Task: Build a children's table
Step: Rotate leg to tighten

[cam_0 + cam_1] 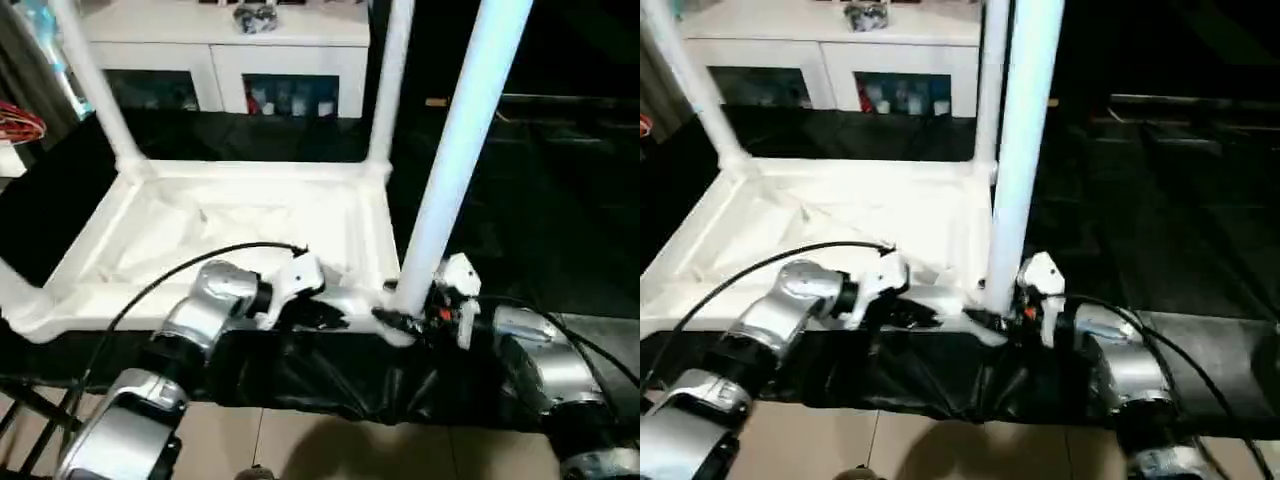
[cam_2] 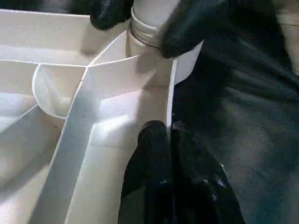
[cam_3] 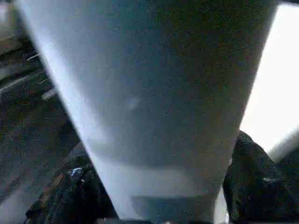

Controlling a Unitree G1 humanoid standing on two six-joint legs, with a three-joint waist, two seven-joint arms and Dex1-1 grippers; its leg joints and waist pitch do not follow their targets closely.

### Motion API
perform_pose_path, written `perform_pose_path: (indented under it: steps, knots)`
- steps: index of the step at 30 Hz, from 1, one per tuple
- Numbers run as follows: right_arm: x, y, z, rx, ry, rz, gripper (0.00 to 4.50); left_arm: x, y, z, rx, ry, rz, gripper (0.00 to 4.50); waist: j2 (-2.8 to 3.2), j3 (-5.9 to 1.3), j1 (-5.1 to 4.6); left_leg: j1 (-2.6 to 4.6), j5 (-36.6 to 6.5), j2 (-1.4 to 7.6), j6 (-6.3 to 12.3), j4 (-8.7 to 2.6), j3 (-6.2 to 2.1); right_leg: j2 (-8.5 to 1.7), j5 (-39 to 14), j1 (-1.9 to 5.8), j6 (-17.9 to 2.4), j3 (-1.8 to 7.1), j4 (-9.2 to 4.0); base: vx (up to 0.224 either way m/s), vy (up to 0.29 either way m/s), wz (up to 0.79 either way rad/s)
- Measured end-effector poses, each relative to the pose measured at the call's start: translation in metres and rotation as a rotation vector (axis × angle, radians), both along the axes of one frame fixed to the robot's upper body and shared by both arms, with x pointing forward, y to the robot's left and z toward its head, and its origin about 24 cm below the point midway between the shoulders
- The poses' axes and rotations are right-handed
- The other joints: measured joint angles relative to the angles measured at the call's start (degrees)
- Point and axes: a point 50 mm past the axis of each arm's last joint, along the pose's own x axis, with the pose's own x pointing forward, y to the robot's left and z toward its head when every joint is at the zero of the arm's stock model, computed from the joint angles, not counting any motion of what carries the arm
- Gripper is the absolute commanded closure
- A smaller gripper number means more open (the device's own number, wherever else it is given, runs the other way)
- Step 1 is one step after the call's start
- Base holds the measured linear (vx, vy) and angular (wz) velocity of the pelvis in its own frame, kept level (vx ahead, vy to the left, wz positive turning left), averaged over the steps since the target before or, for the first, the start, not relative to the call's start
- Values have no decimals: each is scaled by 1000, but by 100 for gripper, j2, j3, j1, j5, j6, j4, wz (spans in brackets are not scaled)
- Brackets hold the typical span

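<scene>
So the tabletop (image 1: 230,240) is flipped upside down on a black-covered surface (image 1: 330,385), ribbed underside facing up, and legs are already standing in its corner sockets. Starting from the left: there's a leg (image 1: 95,85) rising out of the far left corner, leaning a bit to the left, and another leg's base (image 1: 18,290) pokes in at the near left corner right at the edge of the shot. The left gripper (image 2: 170,135) sits over the near edge of the tabletop, its two black fingers pressed together with its thin rim between them, tips resting right at the rim close to the near right corner socket. Moving on, a third leg (image 1: 392,75) stands upright in the far right corner. Then the fourth leg (image 1: 455,150) is standing in the near right socket, tilted slightly to the right at the top, and the right gripper (image 1: 415,320) is clamped around its bottom end, one black finger on each side just above where it meets the socket. The left wrist view shows that grip nicely, with the right gripper's fingertips (image 2: 187,25) hugging the flared end of the leg. In the background there's a white cabinet (image 1: 225,60) with glass doors.
</scene>
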Motion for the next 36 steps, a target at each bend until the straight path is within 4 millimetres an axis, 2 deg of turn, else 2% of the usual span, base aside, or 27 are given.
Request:
perform_pose_path:
  steps: [8,11,16,18,21,23,25,26,36]
  knots:
    - [26,8,-1,-8,-2,-306,188,11,-19,0,-1,-49,168,450,5,-7,-133,-1,0,-3,-1,-6,-1,0,0,4,0,2,-4,0,0,0]
    - [43,20,0,-2,26,-468,188,14,-26,-1,2,-79,262,450,14,-13,-229,1,0,-4,-1,-6,-1,0,2,3,-2,3,-3,0,0,0]
    - [46,20,1,-6,18,-495,188,15,-30,-1,-3,-86,276,450,23,-19,-222,0,0,-6,-1,-20,-1,0,-2,1,3,2,-10,0,0,0]
    - [45,19,1,0,15,-491,119,14,-30,-1,-4,-85,270,450,26,-20,-222,-1,0,-6,-1,-20,-1,0,-2,-1,3,1,-10,0,0,0]
    - [41,21,1,21,16,-445,107,13,-26,0,-2,-88,252,450,26,-20,-237,-2,-1,-6,-1,-27,-1,0,-2,-4,3,1,-11,0,0,0]
    - [39,20,1,27,12,-419,75,13,-23,0,-3,-94,238,450,25,-20,-245,-2,-2,-6,-1,-34,-1,1,-3,-7,0,1,-11,0,0,0]
    - [35,16,2,19,-1,-366,67,11,-22,1,-2,-99,217,450,26,-21,-231,-5,-2,-5,-1,-41,-1,2,-1,-9,-11,-2,-11,0,0,0]
    - [30,10,1,-4,-10,-306,41,10,-21,1,-3,-100,197,450,24,-19,-210,-7,-2,-5,0,-43,-1,2,-3,-11,-12,-4,-11,0,0,0]
    - [1,-17,4,-61,-27,16,41,0,-3,2,-15,-45,60,450,22,-12,-170,-22,-3,-2,2,-35,-1,2,-8,-20,-8,-6,-11,0,0,0]
